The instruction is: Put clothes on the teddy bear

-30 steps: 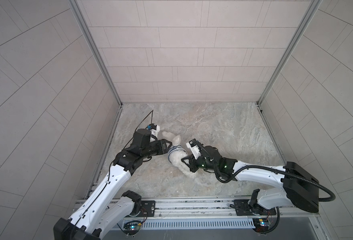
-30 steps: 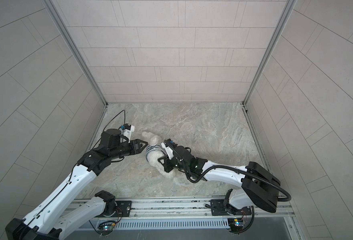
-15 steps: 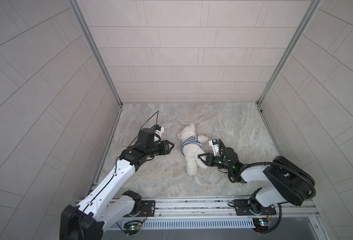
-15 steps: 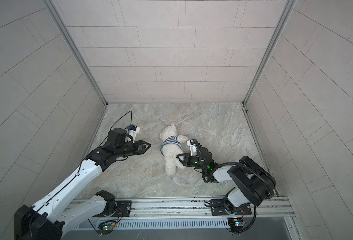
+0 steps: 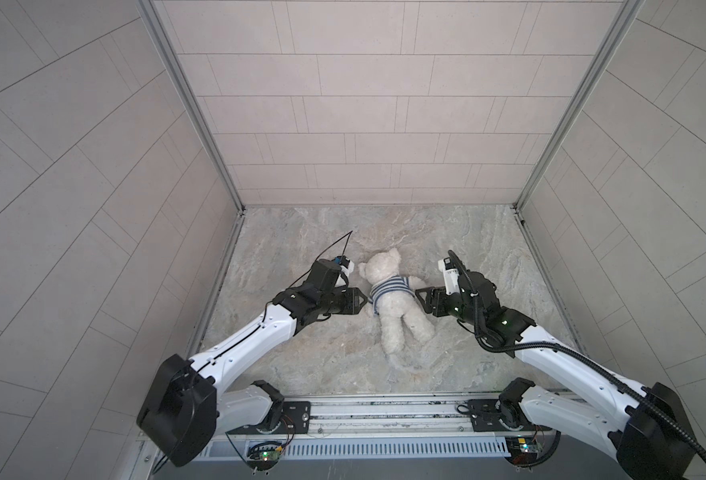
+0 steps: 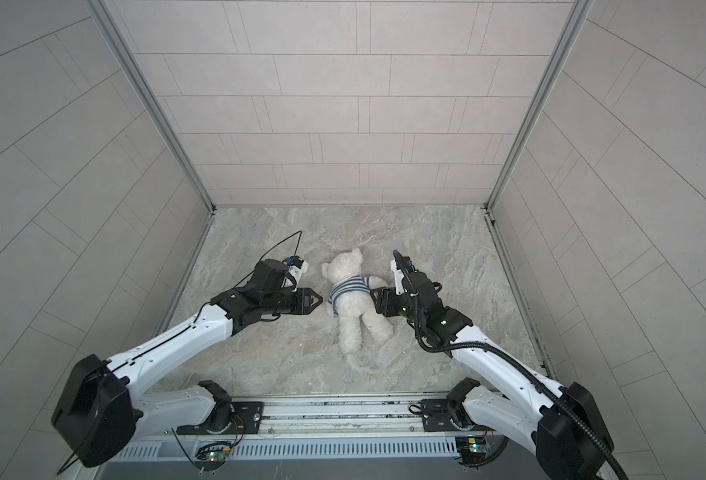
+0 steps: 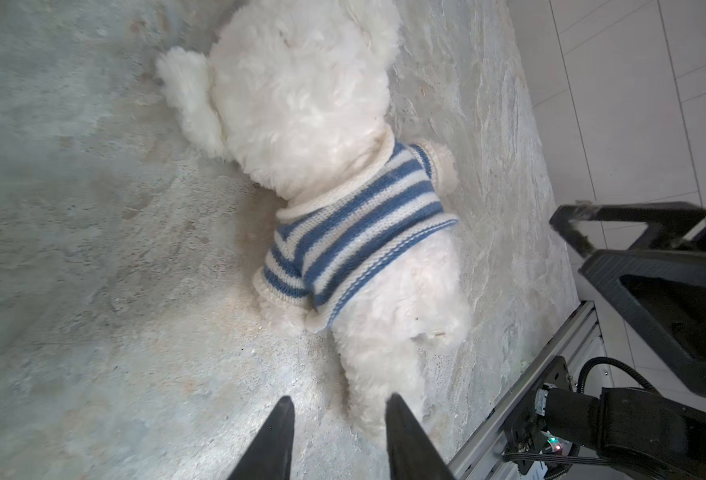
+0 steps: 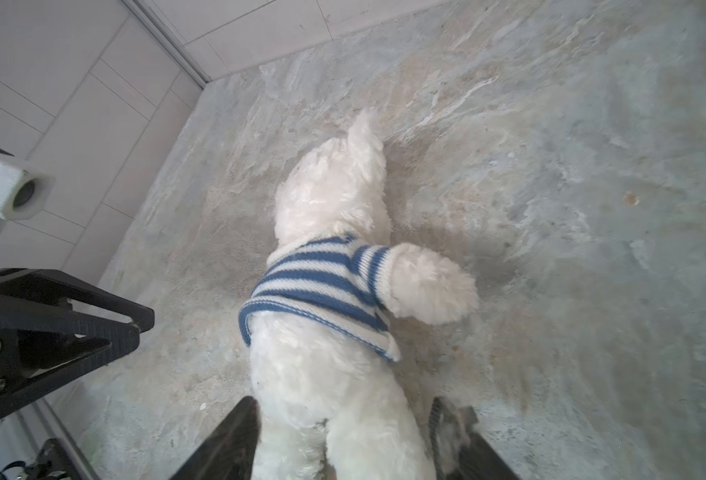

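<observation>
Teddy bear [image 5: 392, 313], left jaws half-open, right jaws wide — both empty

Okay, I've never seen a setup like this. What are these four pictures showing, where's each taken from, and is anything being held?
It's a robot: a left arm and a right arm, each ending in a gripper. Two pictures look down from overhead; two come from cameras on the wrists. On the stone-patterned table lies a teddy bear wearing a striped shirt. The left gripper and right gripper sit open on either side of it; nothing seems held.
</observation>
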Motion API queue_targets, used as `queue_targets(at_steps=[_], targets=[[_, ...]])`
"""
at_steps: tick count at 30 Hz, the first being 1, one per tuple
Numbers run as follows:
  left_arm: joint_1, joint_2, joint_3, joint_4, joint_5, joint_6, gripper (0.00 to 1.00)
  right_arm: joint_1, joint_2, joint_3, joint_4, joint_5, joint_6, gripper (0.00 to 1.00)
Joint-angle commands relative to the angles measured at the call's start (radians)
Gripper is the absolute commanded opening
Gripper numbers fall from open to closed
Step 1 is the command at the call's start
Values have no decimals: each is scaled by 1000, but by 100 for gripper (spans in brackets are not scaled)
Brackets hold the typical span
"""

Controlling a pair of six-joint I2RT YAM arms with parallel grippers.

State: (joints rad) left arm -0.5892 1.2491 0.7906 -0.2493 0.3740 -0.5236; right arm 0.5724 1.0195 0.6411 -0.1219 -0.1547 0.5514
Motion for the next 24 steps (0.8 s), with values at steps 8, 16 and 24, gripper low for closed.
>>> queue_targets(at_steps=[8,16,24], targets=[[-77,145,34,144,-47,-29,33,116,227,180,-58,112,-137,67],[-30,135,53,118,5,-19,30,122,420,291,-21,32,-241,67],[54,195,156,92,81,14,30,122,510,333,-60,16,-277,43]])
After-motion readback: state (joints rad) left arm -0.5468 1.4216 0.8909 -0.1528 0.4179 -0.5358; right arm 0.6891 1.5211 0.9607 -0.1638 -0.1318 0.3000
